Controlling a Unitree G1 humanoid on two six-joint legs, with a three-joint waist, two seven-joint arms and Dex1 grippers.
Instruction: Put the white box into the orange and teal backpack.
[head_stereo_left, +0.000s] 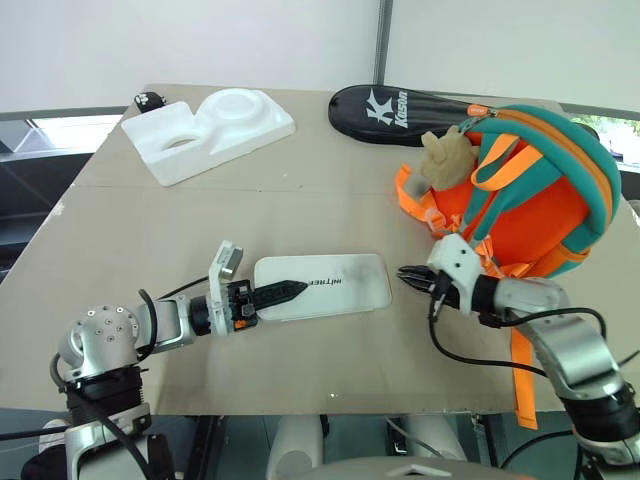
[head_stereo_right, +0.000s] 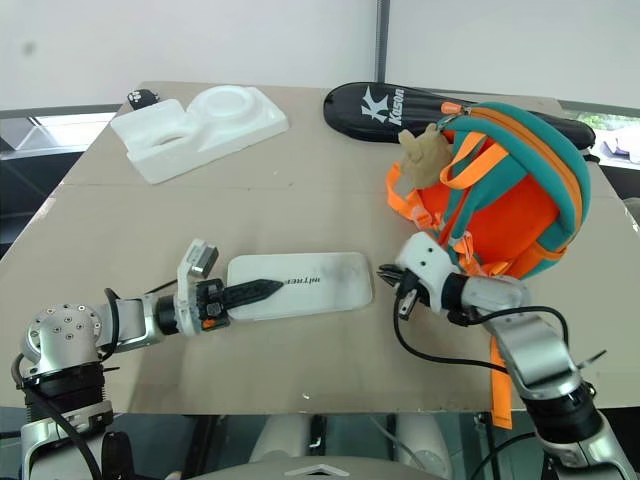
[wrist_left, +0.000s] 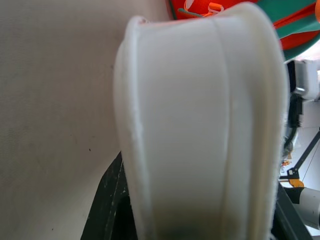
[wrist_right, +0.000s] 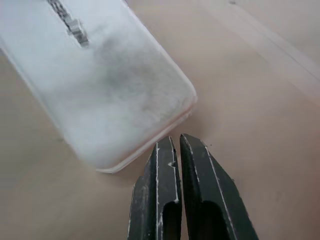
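From the head views, the flat, rounded white box (head_stereo_left: 322, 285) is seen lying on the brown table (head_stereo_left: 150, 230), left of the upright orange and teal backpack (head_stereo_left: 540, 190). The box's left end is clamped by the left gripper (head_stereo_left: 285, 291). In the right wrist view, the right gripper (wrist_right: 178, 145) is seen nearly closed, empty, just beside the box's corner.

The left tool (head_stereo_left: 285, 292) lies low, clamped, while the right tool (wrist_right: 177, 145) hovers, fingers nearly together.
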